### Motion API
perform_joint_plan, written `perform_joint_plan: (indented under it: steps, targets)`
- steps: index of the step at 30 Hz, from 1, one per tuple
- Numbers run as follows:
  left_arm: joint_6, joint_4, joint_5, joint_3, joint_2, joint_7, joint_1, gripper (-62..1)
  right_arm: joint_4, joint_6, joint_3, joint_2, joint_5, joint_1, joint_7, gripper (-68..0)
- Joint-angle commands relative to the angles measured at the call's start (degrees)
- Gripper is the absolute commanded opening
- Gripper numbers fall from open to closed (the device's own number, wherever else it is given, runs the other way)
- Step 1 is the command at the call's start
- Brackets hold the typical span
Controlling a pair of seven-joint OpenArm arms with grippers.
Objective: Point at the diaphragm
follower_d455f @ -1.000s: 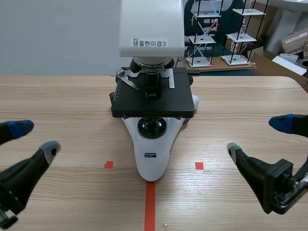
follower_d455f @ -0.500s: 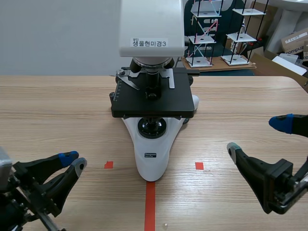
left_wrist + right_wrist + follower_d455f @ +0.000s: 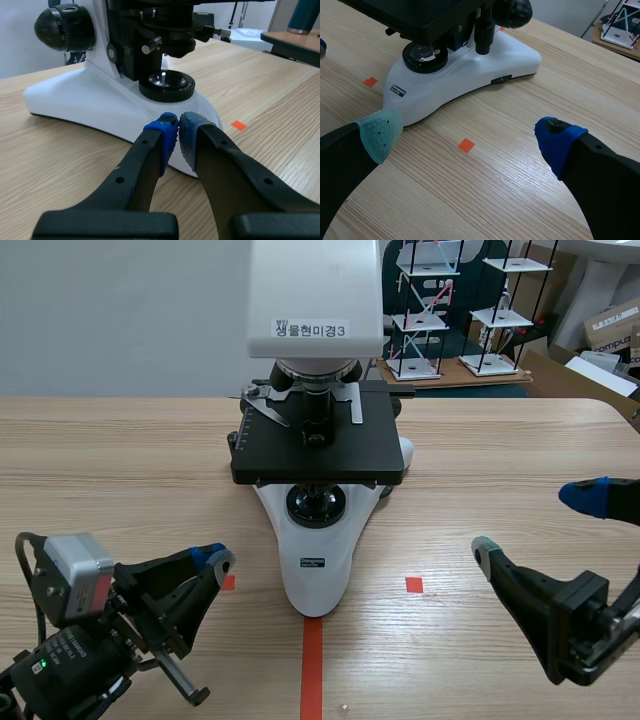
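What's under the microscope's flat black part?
A round glass light in a black ring, on the white base. Parts right beneath the stage are mostly hidden.

I get bright, even light on every feed. It falls from above and is soft enough that nothing throws a hard-edged shadow. In the scene view the white head of the microscope [image 3: 315, 440] is the brightest patch, and its black stage [image 3: 350, 455] shades the white base [image 3: 315, 585] just beneath it. The table [image 3: 500, 460] shows a soft glare.

From the left wrist, the round light lens [image 3: 166, 80] carries a pale reflection and the focus knob [image 3: 64, 26] a small highlight. The left tool [image 3: 177, 135] lays a faint shadow on the wood under it.

From the right wrist, a thin dark line runs along the base's edge. The black fingers of the right tool [image 3: 470, 137] give me little surface detail.
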Motion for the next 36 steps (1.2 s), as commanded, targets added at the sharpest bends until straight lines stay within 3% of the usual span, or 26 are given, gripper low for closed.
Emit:
perform_joint_plan:
  steps: [1,10,20,36]
  targets:
    - [-0.2,0.0,0.9,0.0,0.8,-2.9,-0.7,-55.4,0.8,-0.4,0.1,0.6,0.4,0.0,0.7,-9.7]
    - [0.0,-5.0,1.9,0.1,3.7,-6.3,-3.0,-56.7,0.8,-0.4,0.1,0.6,0.4,0.0,0.7,-9.7]
    - [0.5,-10.1,6.4,0.1,6.8,-11.6,-4.8,-56.7,0.8,-0.4,0.1,0.6,0.4,0.0,0.7,-9.7]
    - [1.5,-16.9,7.0,0.1,11.3,-11.9,-9.2,-56.6,0.8,-0.4,0.1,0.6,0.4,0.0,0.7,-9.7]
